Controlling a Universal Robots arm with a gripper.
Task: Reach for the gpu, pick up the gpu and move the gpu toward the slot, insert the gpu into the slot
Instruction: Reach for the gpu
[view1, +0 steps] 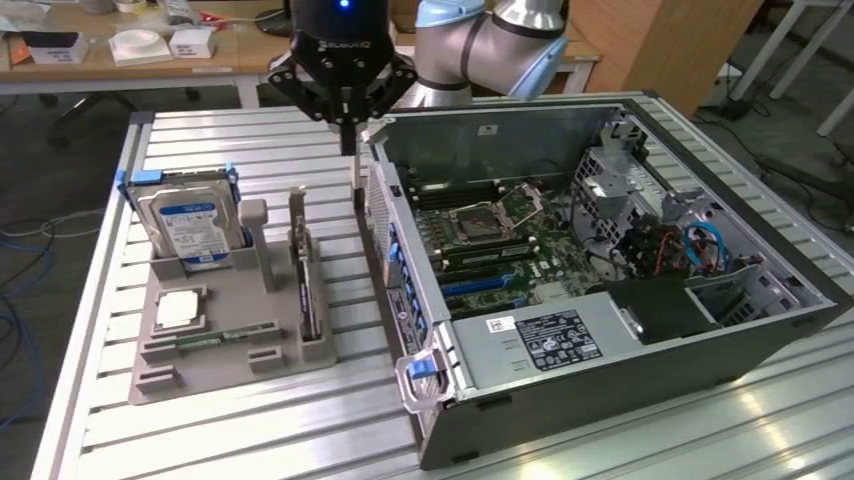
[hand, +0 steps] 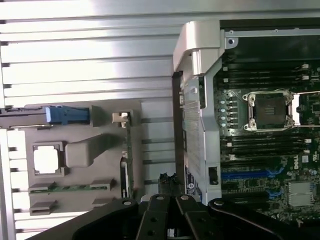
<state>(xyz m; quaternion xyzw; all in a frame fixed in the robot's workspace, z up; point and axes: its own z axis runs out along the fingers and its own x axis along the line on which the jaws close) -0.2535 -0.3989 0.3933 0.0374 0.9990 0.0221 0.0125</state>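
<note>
The gpu (view1: 306, 285) stands on edge in a slot of the grey holder tray (view1: 220, 372), its metal end bracket toward the far side. In the wrist view the gpu (hand: 126, 157) is an edge-on green strip. My gripper (view1: 350, 143) hangs shut and empty above the table, over the gap between the tray and the open computer case (view1: 561, 345), beyond the card's far end. Its black fingers (hand: 159, 212) are pressed together with nothing between them. The blue slot (view1: 475, 284) lies on the motherboard inside the case, and it appears in the wrist view as the blue slot (hand: 245, 175).
On the tray are a silver hard drive with a blue label (view1: 188, 222), a processor chip (view1: 178, 308) and a short green memory stick (view1: 214, 338). The case's rear wall (view1: 387, 230) rises right beside the tray. A desk with small boxes (view1: 134, 45) stands behind.
</note>
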